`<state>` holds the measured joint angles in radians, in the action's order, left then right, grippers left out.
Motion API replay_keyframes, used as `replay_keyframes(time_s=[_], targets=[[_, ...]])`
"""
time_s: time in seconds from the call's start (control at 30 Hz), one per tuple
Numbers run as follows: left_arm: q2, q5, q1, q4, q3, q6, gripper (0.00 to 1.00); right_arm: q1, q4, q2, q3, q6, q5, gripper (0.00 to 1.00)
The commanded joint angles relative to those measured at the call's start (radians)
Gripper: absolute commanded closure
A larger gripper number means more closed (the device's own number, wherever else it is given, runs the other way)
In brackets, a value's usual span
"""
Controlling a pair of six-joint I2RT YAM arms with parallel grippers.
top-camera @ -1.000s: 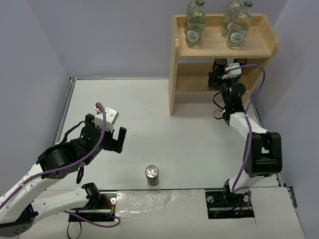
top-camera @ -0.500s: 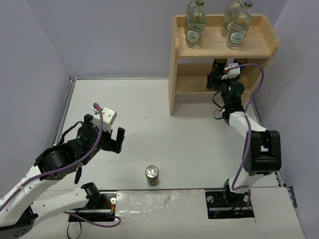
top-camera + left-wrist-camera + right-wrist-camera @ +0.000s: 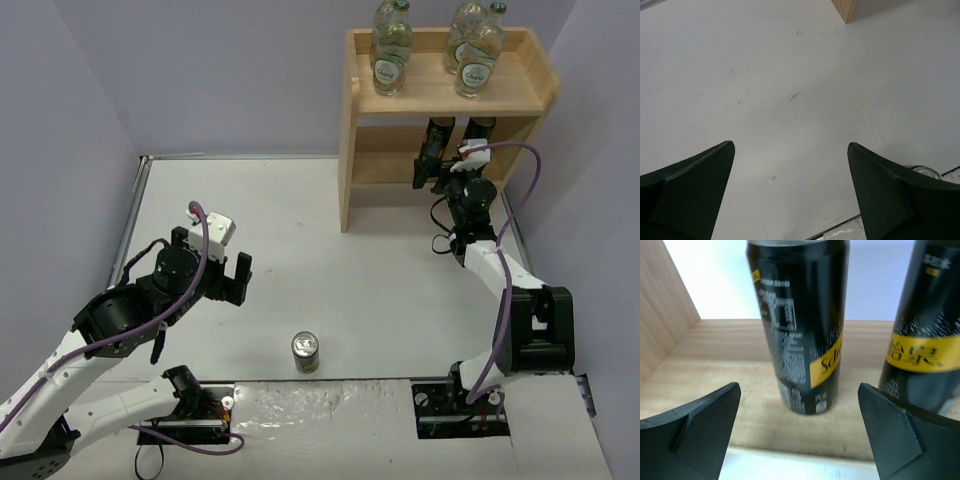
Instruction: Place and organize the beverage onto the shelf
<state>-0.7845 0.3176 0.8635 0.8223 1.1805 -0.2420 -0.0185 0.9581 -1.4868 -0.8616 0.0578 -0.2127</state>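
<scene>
The wooden shelf (image 3: 349, 120) stands at the far right. Clear bottles (image 3: 391, 52) with pale-green labels stand on its top tier. Two dark cans stand on the lower tier: one can (image 3: 800, 325) straight ahead of my right gripper (image 3: 798, 390), a second can (image 3: 927, 325) to its right. The right gripper (image 3: 437, 172) is open just in front of the lower tier and touches neither can. A third can (image 3: 305, 352) stands on the table near the front edge. My left gripper (image 3: 215, 283) hangs open over bare table, up and left of that can, with nothing between its fingers (image 3: 695, 185).
The shelf's side panel (image 3: 665, 320) rises to the left of the right gripper. The silver top of the table can (image 3: 922, 171) peeks out behind my left gripper's right finger. A raised rim (image 3: 135, 210) borders the table's left side; grey walls close in.
My right gripper has opened, let go of the can on the lower tier, and drawn back a little. The left arm has shifted only slightly.
</scene>
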Motion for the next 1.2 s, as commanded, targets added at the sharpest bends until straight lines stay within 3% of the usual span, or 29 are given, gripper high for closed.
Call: replay_keyframes(time_s=[0.0,0.17,0.3,0.4,0.53,0.63,0.83,1.17], targets=[[-0.024,-0.032,-0.018,-0.032,0.013,0.003,0.06,0.003,0.057,0.084,0.036,0.040,0.016,0.00],[-0.055,-0.090,-0.024,-0.040,0.036,-0.009,0.06,0.002,-0.027,0.198,0.093,0.062,0.012,0.00],[-0.110,-0.181,-0.024,-0.046,0.051,-0.051,0.06,0.000,-0.253,0.380,0.114,0.137,0.035,0.00],[-0.147,-0.279,-0.015,-0.064,0.033,-0.098,0.06,0.000,-0.444,0.525,0.124,0.220,-0.032,0.00],[-0.197,-0.215,0.081,-0.057,0.016,-0.172,0.06,0.000,-0.669,0.649,0.125,0.277,-0.198,0.00],[-0.271,-0.097,0.253,-0.040,0.037,-0.212,0.06,-0.001,-0.745,0.706,0.125,0.341,-0.336,0.00],[-0.406,-0.012,0.371,-0.038,0.070,-0.270,0.06,-0.004,-0.728,0.753,0.127,0.427,-0.562,0.00],[-0.545,-0.028,0.434,-0.064,0.065,-0.312,0.06,-0.026,-0.791,0.783,0.124,0.355,-0.507,0.00]])
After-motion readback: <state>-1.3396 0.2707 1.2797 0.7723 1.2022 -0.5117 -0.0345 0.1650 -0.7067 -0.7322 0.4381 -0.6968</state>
